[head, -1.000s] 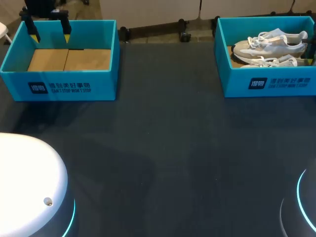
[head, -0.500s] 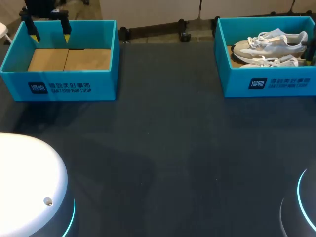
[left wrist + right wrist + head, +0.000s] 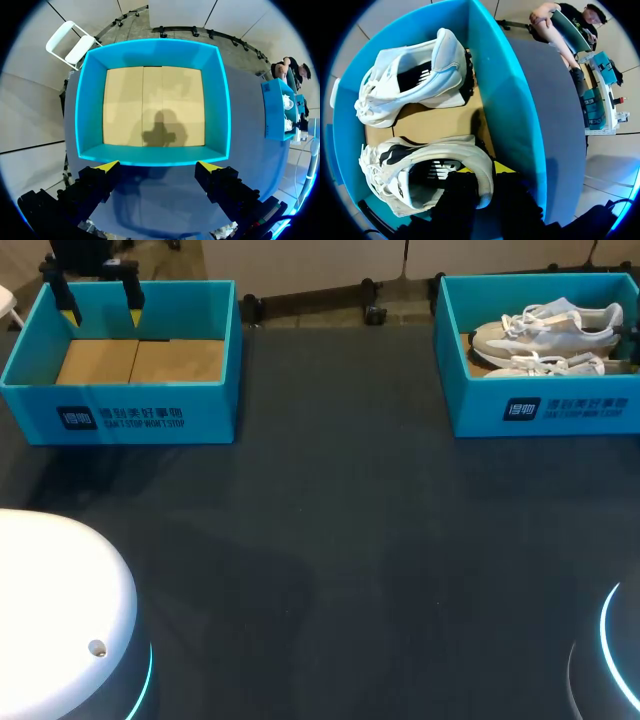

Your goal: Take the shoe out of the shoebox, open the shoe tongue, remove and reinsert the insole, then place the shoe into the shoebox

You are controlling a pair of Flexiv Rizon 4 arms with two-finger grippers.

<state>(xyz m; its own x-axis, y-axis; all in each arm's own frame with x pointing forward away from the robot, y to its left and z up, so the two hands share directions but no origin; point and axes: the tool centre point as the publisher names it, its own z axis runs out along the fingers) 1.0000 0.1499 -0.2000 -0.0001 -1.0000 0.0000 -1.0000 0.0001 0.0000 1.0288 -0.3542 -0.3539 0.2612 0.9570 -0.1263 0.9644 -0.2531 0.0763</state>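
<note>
Here, upper left, the left claw (image 3: 101,312) hangs wide over a box (image 3: 120,418); upper right, the right claw (image 3: 485,172) meets a shoe (image 3: 420,172) heel; I cannot tell its grip.

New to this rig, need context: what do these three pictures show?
Two robot arms stand at a table. One picture looks down from above and behind; each round picture comes from a camera on one arm's wrist. Two blue boxes stand on the table. The left box is empty; the left fingers hang open by its rim. The right box holds two pale shoes. The right arm's tip is at the heel of one shoe; the other shoe lies beyond it. Whether it grips that heel is unclear.
</note>
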